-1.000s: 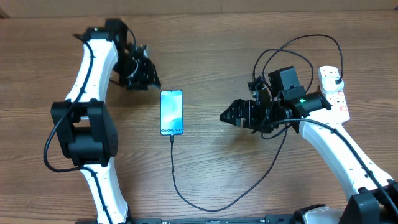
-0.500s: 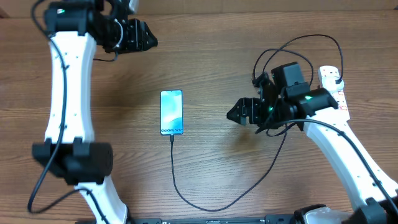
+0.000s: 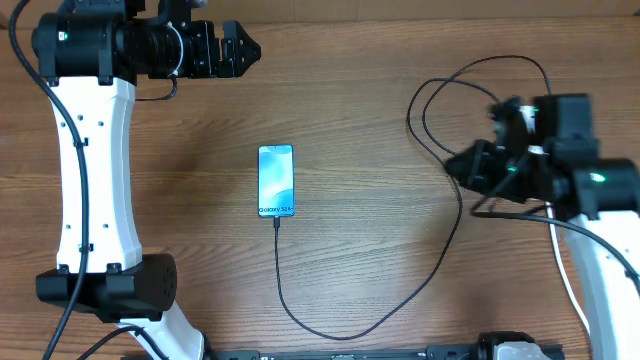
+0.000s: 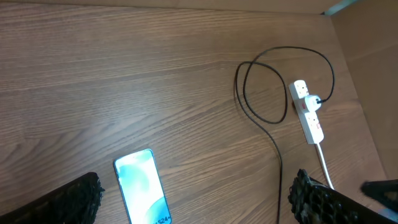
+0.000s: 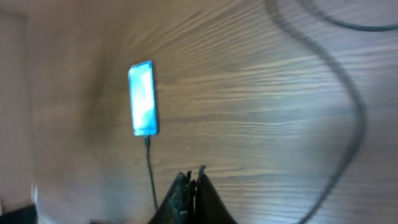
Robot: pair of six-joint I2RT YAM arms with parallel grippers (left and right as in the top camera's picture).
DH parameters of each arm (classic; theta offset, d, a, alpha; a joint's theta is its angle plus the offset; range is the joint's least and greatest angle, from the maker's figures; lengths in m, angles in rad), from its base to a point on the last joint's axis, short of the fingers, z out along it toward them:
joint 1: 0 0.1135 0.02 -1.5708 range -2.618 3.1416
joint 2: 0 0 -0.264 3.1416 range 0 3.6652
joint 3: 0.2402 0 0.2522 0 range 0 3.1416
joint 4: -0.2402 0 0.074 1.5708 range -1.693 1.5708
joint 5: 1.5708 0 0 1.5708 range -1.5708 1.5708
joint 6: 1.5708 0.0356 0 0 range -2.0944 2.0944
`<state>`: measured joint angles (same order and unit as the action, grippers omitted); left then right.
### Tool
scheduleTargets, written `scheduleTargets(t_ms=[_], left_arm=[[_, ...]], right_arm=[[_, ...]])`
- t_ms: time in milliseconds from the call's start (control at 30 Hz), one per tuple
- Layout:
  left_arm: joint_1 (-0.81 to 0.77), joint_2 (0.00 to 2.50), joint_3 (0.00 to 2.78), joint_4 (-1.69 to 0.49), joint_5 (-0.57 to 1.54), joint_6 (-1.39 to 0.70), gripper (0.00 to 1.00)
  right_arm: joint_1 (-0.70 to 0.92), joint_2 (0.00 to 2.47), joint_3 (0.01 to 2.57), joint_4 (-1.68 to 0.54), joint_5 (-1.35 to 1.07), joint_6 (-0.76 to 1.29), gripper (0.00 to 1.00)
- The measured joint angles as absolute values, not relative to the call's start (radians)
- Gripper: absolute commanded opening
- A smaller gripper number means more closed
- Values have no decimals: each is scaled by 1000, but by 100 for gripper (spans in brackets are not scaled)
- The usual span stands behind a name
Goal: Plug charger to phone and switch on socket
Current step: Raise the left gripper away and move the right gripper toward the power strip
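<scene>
The phone (image 3: 276,181) lies face up mid-table, its screen lit light blue. The charger (image 3: 290,305) is a thin black cable whose tip meets the phone's bottom edge; it curves right and loops at the back right. The white socket (image 4: 308,113) lies at the far right with the white plug (image 4: 315,99) in it. In the overhead view my right arm covers it. My left gripper (image 3: 247,49) hangs open and empty, high above the table's back left. My right gripper (image 3: 450,165) is shut on nothing, left of the socket and above the cable.
The socket's white cord (image 4: 324,165) runs toward the table's near right edge. Black cable loops (image 3: 480,80) lie at the back right. A cardboard-coloured wall (image 4: 367,81) stands beyond the table's right side.
My left arm has lifted to the back left and its jaws have opened wide. My right gripper has shut and drawn back to the right, toward the socket.
</scene>
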<state>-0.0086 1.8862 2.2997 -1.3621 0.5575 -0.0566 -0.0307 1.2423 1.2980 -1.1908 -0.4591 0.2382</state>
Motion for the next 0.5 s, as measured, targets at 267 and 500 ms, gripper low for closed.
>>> scheduleTargets(t_ms=[267,500], left_arm=[[-9,1886,2300,-1362,558,-57,100],[-9,1886,2300,-1362,558,-57,100]], right_arm=[[-368,1205,1298,-1291,-441,218,4],[-463,1205,1298,-1291,-438,194,4]])
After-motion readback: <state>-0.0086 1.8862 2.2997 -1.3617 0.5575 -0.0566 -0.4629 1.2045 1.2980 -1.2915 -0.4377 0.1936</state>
